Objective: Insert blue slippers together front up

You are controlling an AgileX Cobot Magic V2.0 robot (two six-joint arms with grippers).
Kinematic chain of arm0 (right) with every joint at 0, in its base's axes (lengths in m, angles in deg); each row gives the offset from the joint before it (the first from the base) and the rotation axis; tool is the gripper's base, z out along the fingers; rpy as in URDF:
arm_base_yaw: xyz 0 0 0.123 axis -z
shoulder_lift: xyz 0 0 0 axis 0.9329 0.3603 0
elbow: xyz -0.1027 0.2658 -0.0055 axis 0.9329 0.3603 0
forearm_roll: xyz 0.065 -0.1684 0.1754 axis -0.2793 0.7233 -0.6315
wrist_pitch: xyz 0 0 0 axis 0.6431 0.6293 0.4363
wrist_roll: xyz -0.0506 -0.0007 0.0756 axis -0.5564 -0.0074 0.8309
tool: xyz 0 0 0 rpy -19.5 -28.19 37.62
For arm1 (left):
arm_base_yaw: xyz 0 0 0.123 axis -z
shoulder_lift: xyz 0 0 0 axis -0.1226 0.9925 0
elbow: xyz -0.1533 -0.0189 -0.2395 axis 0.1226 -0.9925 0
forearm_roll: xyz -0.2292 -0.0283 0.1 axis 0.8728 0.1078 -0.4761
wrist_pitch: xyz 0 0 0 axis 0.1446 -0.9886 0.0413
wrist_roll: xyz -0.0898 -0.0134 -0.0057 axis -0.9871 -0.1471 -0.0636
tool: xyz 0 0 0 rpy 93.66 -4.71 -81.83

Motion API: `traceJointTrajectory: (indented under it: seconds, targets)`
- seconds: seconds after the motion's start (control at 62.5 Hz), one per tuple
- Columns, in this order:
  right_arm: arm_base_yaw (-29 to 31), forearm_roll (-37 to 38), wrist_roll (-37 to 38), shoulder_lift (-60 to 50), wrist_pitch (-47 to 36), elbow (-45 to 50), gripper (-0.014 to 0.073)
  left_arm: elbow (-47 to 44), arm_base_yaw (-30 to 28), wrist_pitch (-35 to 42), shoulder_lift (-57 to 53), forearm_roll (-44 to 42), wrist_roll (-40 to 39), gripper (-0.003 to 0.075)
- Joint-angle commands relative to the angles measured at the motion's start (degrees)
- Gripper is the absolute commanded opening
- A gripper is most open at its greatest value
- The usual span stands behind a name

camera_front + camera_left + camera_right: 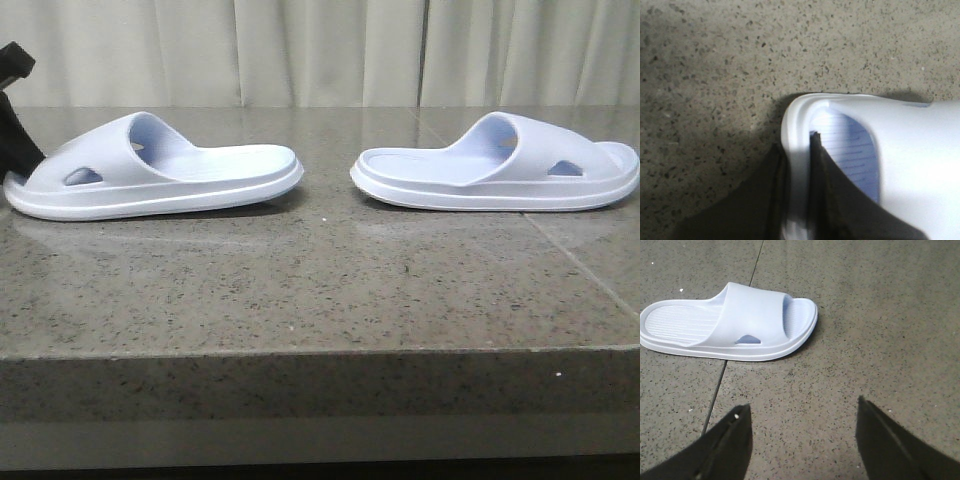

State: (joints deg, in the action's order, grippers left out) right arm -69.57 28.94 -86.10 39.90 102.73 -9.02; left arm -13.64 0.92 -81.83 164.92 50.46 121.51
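Note:
Two pale blue slippers lie soles down on the stone table, heels toward each other. The left slipper (pixel 150 170) has its toe at the far left. My left gripper (pixel 796 147) is shut on that slipper's toe rim (pixel 799 120), with one finger (pixel 774 175) outside and the other finger (pixel 816 155) inside on the ribbed footbed. Its black body shows at the left edge of the front view (pixel 18 140). The right slipper (pixel 500 165) also shows in the right wrist view (pixel 735 322). My right gripper (pixel 802 407) is open and empty above bare table, well short of that slipper.
The speckled grey stone table (pixel 320 290) has a front edge (pixel 320 350) close to the camera. A thin tile seam (pixel 715 395) runs under the right slipper. A pale curtain (pixel 330 50) hangs behind the table.

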Motion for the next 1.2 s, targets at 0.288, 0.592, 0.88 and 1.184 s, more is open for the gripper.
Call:
traceJointTrajectory:
  seconds: [0.288,0.592,0.88,1.184]
  targets:
    - [0.1,0.4,-0.4,0.5,-3.8,-2.0,0.0476,0.7,0.1,-7.1,-7.9,4.2,4.6,-0.0020]
    - [0.1,0.4,-0.4,0.5,-3.8,-2.0,0.0476,-9.0,0.1,-6.4,-22.6,15.0,10.9,-0.0020]
    - [0.1,0.4,-0.4,0.6,-2.9,-2.0,0.0476,-24.2,0.1,-2.1,-32.4,24.0,14.5,-0.0020]
    - [3.1,0.4,2.5,11.1,0.3,-4.6,0.0476,-30.3,0.2,-0.8,-33.5,31.8,18.7,-0.0020]
